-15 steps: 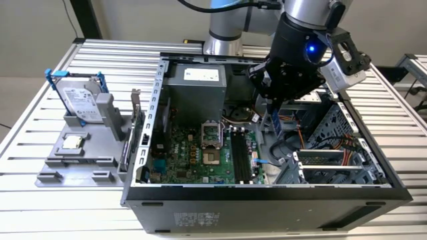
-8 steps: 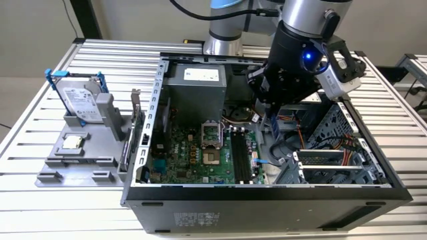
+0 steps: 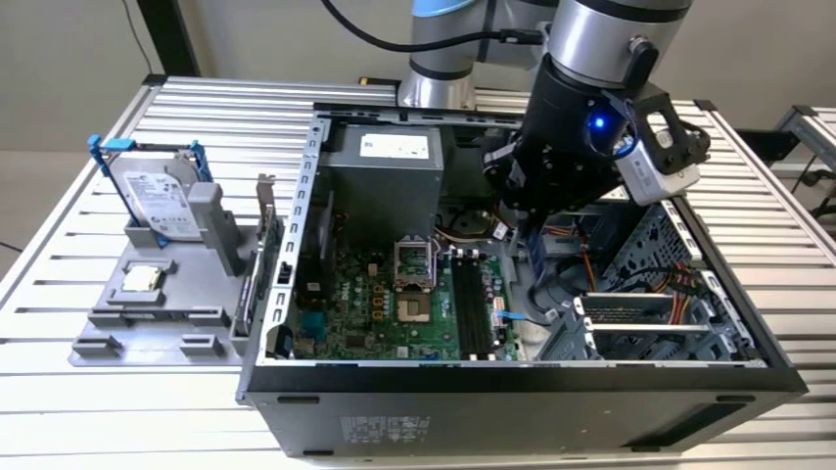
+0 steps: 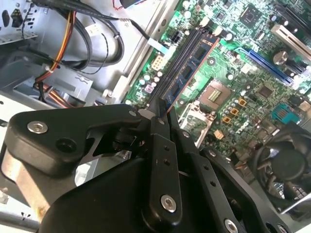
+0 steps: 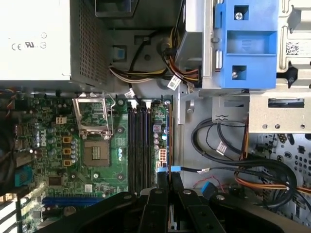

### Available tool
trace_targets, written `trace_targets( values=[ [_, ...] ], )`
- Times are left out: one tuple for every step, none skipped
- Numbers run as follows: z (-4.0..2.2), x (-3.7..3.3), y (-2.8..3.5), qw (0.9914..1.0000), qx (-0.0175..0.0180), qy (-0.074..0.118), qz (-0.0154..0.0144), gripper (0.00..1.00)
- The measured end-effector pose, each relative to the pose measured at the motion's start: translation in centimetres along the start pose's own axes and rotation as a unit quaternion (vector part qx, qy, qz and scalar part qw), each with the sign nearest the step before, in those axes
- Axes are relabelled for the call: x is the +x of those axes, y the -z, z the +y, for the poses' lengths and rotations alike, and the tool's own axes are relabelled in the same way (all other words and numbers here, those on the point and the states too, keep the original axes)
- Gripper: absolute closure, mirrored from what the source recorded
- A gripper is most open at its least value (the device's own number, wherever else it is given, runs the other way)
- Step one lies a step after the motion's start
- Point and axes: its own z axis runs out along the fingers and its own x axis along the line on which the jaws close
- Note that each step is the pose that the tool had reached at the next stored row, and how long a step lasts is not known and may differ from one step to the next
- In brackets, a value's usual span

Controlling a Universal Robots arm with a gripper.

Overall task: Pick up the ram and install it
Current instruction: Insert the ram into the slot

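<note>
Slatted metal surface (image 3: pixel 78 264) carries an open computer case (image 3: pixel 523 377). Inside it, the pincer (image 4: pixel 160 114) hangs over the green motherboard (image 5: pixel 58 145), closed edgewise on the ram (image 4: pixel 187 65), a thin, light, stiff, fragile stick best gripped by its bare edges to the right of the black slots (image 5: pixel 140 145)

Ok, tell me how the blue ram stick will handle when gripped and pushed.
The ram is a thin flat board: probably stiff lengthwise, but liable to flex or crack if pushed sideways. It looks light for its size. Pinched at one end by the gripper, it could tilt easily.
</note>
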Motion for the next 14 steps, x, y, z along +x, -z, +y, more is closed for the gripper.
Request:
trace_targets(
  values=[
    [-0.03,0.00,-0.17,1.00000,0.0000,0.000,0.0000,1.00],
    [-0.07,0.00,-0.33,1.00000,0.0000,0.000,0.0000,1.00],
    [-0.09,0.00,-0.51,1.00000,0.0000,0.000,0.0000,1.00],
    [-0.10,0.00,-0.69,1.00000,0.0000,0.000,0.0000,1.00],
    [-0.11,0.00,-0.85,1.00000,-0.0001,0.000,0.0000,1.00],
    [-0.11,0.00,-1.03,1.00000,0.0000,0.000,0.0000,1.00],
    [-0.11,0.00,-1.19,1.00000,0.0000,0.000,0.0000,1.00],
    [-0.11,0.00,-1.29,1.00000,0.0000,0.000,0.0000,1.00],
    [-0.11,0.00,-1.28,1.00000,0.0002,0.000,0.0000,1.00],
    [-0.11,0.00,-1.28,1.00000,0.0001,0.000,0.0000,1.00],
    [-0.11,0.00,-1.28,1.00000,0.0002,0.000,0.0000,1.00],
    [-0.11,0.00,-1.28,1.00000,0.0002,0.000,0.0000,1.00],
    [-0.11,0.00,-1.29,1.00000,0.0001,0.000,0.0000,1.00],
    [-0.12,0.00,-1.29,1.00000,0.0001,0.000,0.0000,1.00]
  ],
)
